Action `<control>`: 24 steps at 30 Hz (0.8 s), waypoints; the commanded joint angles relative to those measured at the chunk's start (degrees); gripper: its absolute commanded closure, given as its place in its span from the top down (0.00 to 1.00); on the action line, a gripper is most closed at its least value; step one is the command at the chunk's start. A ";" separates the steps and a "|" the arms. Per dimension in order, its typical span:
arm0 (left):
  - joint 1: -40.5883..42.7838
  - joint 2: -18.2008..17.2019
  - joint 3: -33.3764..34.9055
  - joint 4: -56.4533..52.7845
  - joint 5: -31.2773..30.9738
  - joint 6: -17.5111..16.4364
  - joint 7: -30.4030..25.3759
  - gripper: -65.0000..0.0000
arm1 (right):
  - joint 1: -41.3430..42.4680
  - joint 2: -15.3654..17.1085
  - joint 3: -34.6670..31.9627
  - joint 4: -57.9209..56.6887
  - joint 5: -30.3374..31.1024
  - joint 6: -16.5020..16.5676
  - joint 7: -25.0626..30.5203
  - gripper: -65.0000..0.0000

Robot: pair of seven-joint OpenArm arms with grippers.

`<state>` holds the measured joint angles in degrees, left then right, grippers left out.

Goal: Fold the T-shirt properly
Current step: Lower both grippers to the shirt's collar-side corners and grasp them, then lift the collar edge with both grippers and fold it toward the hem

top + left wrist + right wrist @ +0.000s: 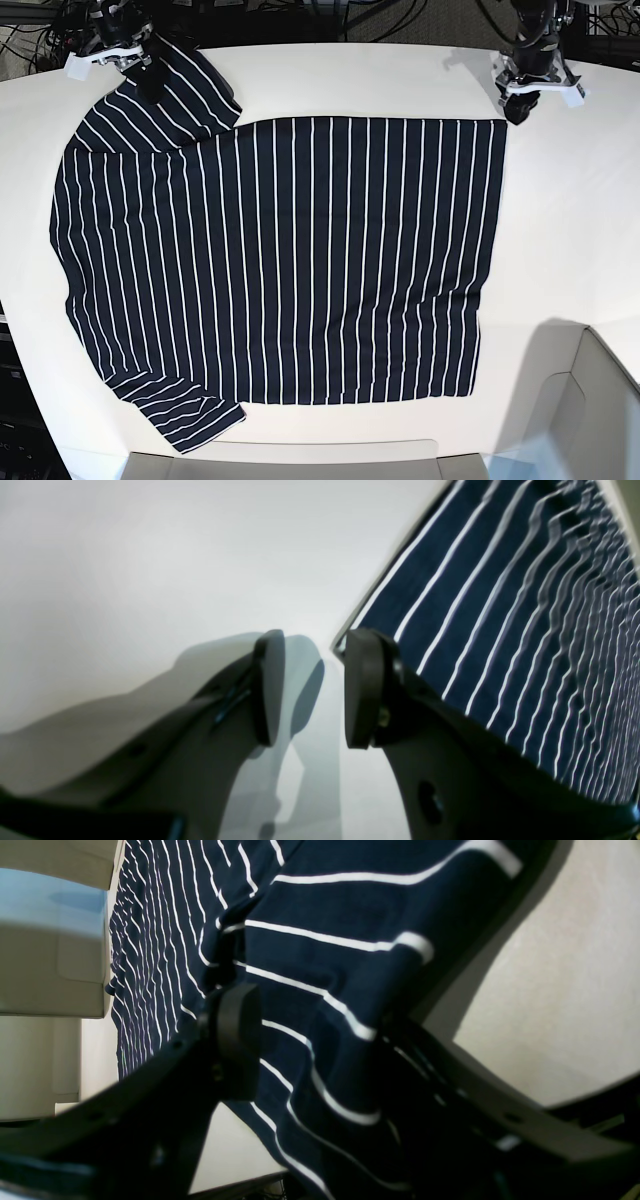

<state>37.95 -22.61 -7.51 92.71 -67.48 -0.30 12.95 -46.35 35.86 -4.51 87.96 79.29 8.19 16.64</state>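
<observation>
The dark navy, white-pinstriped T-shirt (300,260) lies spread flat on the white table (560,220), one sleeve lifted at the table's far left corner.

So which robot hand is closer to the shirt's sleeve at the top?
Right. The right gripper sits on that sleeve of the T-shirt. The left gripper is far off, by the hem corner.

No readable text or labels

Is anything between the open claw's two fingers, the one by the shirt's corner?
No. In the left wrist view the left gripper stands open with only bare white table in its gap; the T-shirt corner lies just beside one finger.
</observation>
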 commanded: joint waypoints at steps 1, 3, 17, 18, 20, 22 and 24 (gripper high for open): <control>-0.55 -0.47 0.26 -0.44 -0.08 0.34 1.95 0.33 | -0.20 0.85 0.07 -0.10 -0.03 -1.64 -1.13 0.45; -1.78 -0.38 0.17 -1.59 -0.17 0.34 4.24 0.33 | -0.20 0.85 0.07 -0.10 -0.03 -1.64 -1.13 0.45; -8.46 1.56 0.43 -7.65 0.27 -4.85 14.35 0.32 | 0.50 0.85 -0.10 -0.01 -0.03 -1.64 -1.22 0.42; -8.81 1.56 0.52 -8.18 0.27 -4.85 14.35 0.32 | 0.50 1.11 -0.10 -0.01 -0.12 -1.64 -1.22 0.38; -8.90 1.56 0.52 -8.53 0.27 -4.85 14.35 0.28 | 0.50 2.61 -0.37 -0.01 -0.12 -1.64 -1.22 0.26; -8.90 1.47 0.52 -8.53 0.27 -4.85 14.35 0.19 | 0.41 3.13 -0.37 -0.01 -0.03 -1.72 -1.22 0.14; -8.90 1.47 -0.01 -8.53 0.27 -4.67 14.35 0.06 | 0.33 3.13 -0.01 0.08 -0.03 -1.72 -1.22 0.02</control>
<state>28.21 -20.80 -7.46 84.27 -68.40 -6.70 25.10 -45.43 38.48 -4.78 87.57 79.40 5.54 14.94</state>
